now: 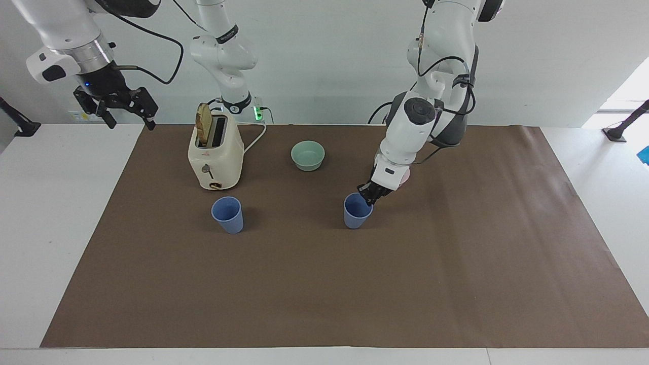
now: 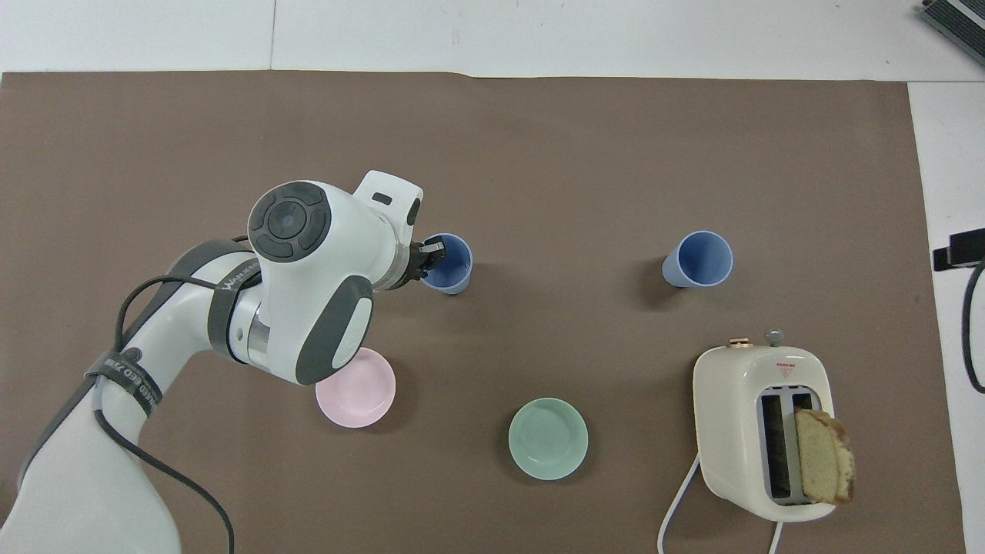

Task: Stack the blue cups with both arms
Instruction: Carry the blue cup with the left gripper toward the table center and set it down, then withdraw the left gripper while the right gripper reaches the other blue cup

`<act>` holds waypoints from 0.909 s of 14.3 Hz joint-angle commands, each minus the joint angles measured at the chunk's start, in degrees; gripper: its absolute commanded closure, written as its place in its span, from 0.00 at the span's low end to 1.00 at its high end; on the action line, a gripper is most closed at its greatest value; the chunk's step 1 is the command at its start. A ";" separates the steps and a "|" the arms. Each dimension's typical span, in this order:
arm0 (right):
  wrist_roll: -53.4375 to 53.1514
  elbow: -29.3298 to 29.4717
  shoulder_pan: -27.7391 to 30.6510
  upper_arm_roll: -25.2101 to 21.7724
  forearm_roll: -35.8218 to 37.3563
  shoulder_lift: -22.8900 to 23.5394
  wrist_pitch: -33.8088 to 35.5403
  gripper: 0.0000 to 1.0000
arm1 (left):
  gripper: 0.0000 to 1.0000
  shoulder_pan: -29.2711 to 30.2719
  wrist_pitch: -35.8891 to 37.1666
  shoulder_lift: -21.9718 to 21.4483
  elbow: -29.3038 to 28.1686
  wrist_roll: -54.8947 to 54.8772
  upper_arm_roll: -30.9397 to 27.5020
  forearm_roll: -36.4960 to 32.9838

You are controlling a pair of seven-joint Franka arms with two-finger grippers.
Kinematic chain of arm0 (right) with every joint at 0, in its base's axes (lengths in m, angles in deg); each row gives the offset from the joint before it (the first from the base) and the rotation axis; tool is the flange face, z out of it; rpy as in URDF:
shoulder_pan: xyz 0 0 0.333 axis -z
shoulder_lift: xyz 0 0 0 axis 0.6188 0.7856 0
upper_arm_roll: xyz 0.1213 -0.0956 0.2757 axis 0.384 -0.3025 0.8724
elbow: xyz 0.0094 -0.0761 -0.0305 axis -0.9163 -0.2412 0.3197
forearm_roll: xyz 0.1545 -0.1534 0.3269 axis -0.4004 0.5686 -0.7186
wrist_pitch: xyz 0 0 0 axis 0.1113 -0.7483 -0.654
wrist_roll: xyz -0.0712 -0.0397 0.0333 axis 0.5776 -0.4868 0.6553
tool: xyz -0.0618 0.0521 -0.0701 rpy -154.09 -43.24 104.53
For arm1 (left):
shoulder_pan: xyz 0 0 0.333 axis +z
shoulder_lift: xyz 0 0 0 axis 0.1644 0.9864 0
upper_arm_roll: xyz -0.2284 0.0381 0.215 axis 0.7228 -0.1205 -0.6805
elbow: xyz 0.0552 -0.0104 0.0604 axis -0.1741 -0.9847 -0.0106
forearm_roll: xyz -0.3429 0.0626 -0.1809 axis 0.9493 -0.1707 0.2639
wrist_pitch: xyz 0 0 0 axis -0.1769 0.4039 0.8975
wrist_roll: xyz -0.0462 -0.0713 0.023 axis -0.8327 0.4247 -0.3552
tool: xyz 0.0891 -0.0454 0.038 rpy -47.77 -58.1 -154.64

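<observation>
The left gripper (image 1: 368, 195) is clamped on the rim of one matte periwinkle-blue plastic tumbler (image 1: 357, 211), mid-mat, apparently for setting down short of the second identical tumbler (image 1: 227, 214) in front of the cream toaster (image 1: 215, 152); the right gripper (image 1: 121, 107), jaws apart, waits off the mat

We see the pink bowl (image 1: 404, 177) mostly hidden by the left arm (image 1: 405, 126); the toaster's cord (image 2: 677, 504) runs past the overhead edge.

Robot lab: 2 white arms (image 1: 416, 121) over a brown-papered table (image 1: 324, 284), bare walls.
</observation>
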 commanded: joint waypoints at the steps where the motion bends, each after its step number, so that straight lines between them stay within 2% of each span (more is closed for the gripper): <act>1: -0.94 -0.57 0.12 0.05 0.97 -0.69 0.17 0.00 | 1.00 -1.17 -1.52 -0.74 -1.66 0.49 -1.11 0.02; 6: -1.03 -0.57 0.12 0.13 0.97 -0.69 0.17 0.00 | 1.00 -1.17 -1.60 -0.91 -2.28 0.05 -1.11 -0.06; 7: -1.03 -0.57 0.12 0.13 0.97 -0.69 0.17 0.00 | 0.73 -1.17 -1.52 -0.91 -2.28 0.05 -1.19 -0.06; 8: -1.03 -0.57 0.12 0.13 1.23 -0.69 0.17 0.00 | 0.21 -1.09 -1.51 -0.91 -2.19 0.05 -1.19 -0.24; 9: -0.95 -0.57 0.12 0.05 1.32 -0.69 0.17 0.00 | 0.00 -0.91 -0.99 -0.83 -1.76 0.13 -1.19 -1.46; 13: -0.77 -2.76 0.03 0.22 1.06 -1.92 -1.23 0.00 | 0.00 0.66 2.94 -2.14 -0.09 -0.30 -1.98 -6.82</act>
